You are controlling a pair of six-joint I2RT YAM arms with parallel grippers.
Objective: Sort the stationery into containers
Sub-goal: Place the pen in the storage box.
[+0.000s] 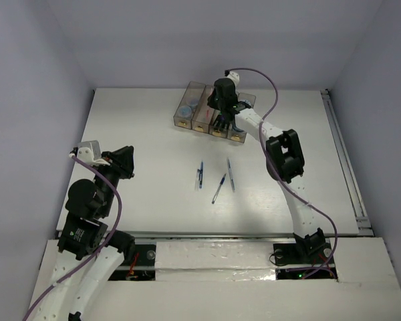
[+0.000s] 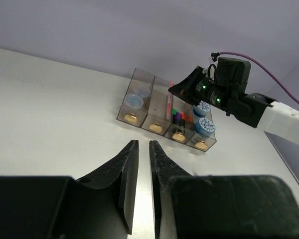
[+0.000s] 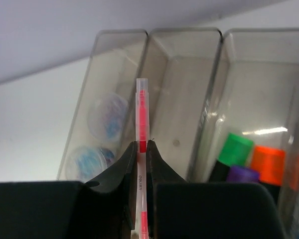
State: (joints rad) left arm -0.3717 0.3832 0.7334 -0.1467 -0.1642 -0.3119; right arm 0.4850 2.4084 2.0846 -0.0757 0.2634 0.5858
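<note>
Right gripper (image 3: 142, 145): clamped on a pink pen (image 3: 141, 110), reaching over the far row of bins.
Pink pen: upright between the fingers, at the second bin from the left; how deep it sits inside, I cannot tell.
Left gripper (image 2: 144, 143): fingers almost together with a thin slit between, holding nothing, raised over the near left of the table (image 1: 140, 134).
Bins (image 2: 139, 71): four joined side by side at the far middle of the table.
Tape rolls (image 3: 107, 117): in the leftmost bin; more in the rightmost.
Highlighters (image 3: 236, 148): green, orange and purple, in the third bin.
Blue pens (image 1: 218, 188): three lying loose mid-table, well apart from the bins.
</note>
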